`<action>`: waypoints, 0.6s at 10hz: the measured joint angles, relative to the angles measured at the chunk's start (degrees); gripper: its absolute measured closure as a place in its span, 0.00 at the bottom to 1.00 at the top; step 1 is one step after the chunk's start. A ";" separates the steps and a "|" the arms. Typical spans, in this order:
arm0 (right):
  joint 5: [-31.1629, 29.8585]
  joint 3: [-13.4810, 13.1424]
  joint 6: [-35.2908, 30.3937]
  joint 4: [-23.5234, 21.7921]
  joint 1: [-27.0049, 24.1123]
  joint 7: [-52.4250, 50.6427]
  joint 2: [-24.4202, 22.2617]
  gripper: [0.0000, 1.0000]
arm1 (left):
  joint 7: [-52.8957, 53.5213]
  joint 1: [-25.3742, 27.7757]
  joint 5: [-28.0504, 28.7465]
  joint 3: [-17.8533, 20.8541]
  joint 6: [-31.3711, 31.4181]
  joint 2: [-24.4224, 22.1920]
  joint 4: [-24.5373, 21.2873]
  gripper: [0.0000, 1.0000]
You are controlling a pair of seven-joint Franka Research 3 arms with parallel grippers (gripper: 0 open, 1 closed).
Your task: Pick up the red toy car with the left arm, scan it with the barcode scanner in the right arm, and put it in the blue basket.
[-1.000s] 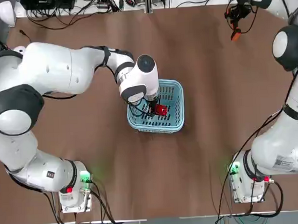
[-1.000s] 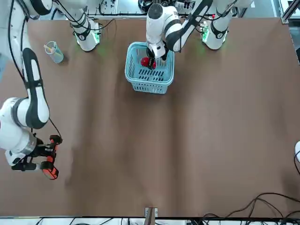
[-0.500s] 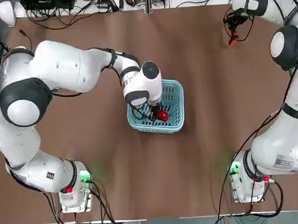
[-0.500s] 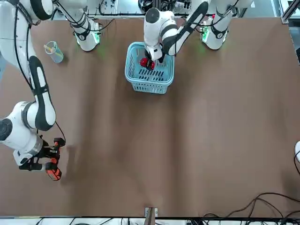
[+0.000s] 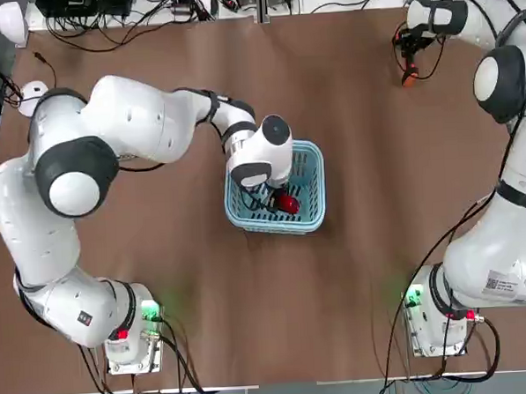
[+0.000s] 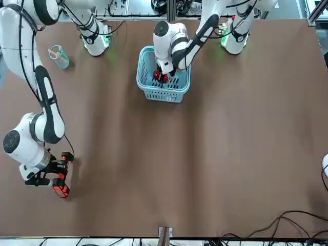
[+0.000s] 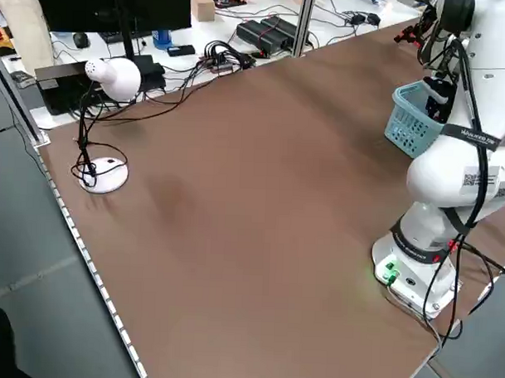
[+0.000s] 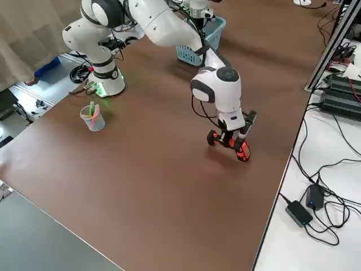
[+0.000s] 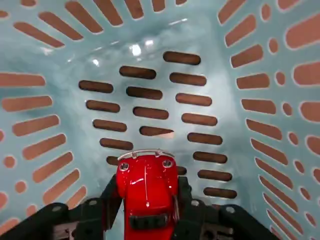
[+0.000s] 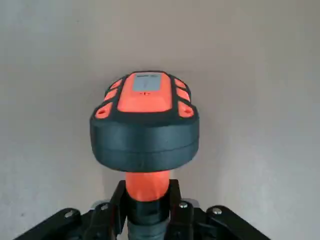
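The red toy car [image 9: 148, 195] is pinched between the fingers of the left gripper [image 9: 145, 207], over the blue basket [image 5: 312, 214] near the table's middle. At the far right, the right gripper [image 10: 148, 212] pinches the barcode scanner [image 10: 145, 125] by its handle, well apart from the basket.

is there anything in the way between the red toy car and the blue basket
Nothing visible. The left gripper grips the red toy car over the blue basket, and only the slotted bottom and sides show beyond the car.
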 joint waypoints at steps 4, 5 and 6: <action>0.00 0.03 1.30 0.01 0.01 0.06 0.70 0.63 | -0.02 -0.21 1.80 0.72 -0.01 1.40 1.36 0.51; 0.00 0.03 1.30 0.01 0.01 0.06 0.72 0.63 | -0.02 -0.22 1.82 0.79 -0.02 1.52 1.42 0.51; 0.00 0.02 1.28 0.00 0.00 0.06 0.75 0.62 | -0.02 -0.22 1.91 0.91 -0.02 1.61 1.47 0.51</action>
